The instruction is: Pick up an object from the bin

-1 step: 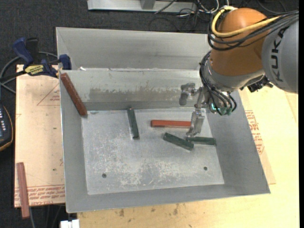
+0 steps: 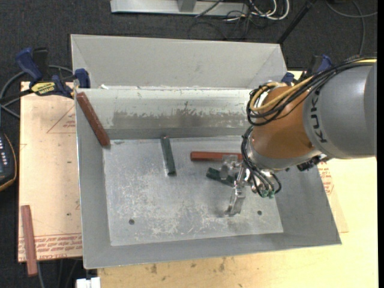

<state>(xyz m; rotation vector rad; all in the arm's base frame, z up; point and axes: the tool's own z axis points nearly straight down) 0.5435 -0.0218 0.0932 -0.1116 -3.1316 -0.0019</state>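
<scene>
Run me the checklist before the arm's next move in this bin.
1. Gripper inside the bin: ok.
2. Gripper over a thing: not ok, it is above bare floor beside the small dark green piece.
3. Red-brown bar fully in sight: not ok, the arm covers its right end.
4. Dark grey bar lying apart: ok.
5. Brown stick, left back corner, away from the arm: ok.

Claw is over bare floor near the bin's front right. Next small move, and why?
Probably nudge the claw up-view and slightly left, over the small dark green piece beside the red-brown bar. It looks nearest, and the claw hangs over bare bin floor.
</scene>
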